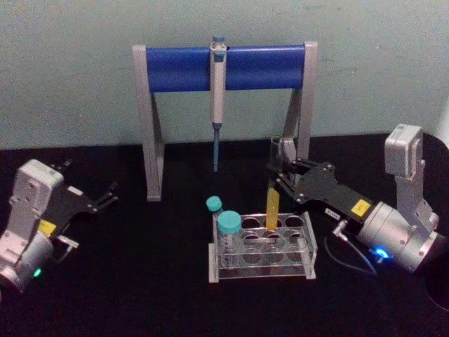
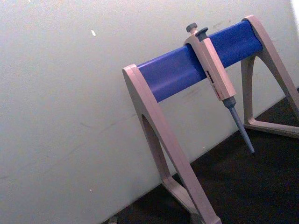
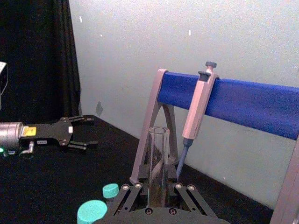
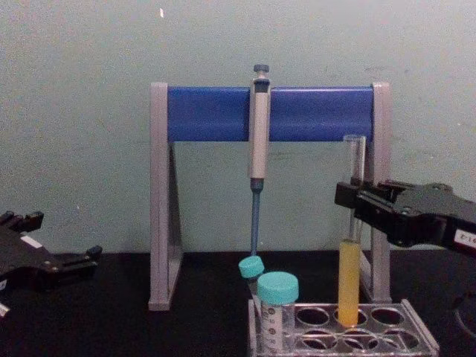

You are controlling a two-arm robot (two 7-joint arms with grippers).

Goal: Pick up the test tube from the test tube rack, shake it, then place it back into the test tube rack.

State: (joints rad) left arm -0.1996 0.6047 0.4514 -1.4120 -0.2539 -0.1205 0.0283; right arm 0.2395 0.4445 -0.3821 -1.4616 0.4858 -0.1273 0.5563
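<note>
Fig.: R gripper (image 1: pixel 278 170) clenched on test tube (image 1: pixel 271 207), base in test tube rack (image 1: pixel 263 270); off-axis pull could jam/crack it; L gripper (image 1: pixel 106 196) parked, jaws spread.

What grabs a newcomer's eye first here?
The right pincer clamped on the test tube, yellow liquid in its lower part, its base at a back-row hole of the test tube rack at centre. Behind stands the blue-barred pipette stand with a pipette hanging; the left pincer sits open at the far left.
</note>
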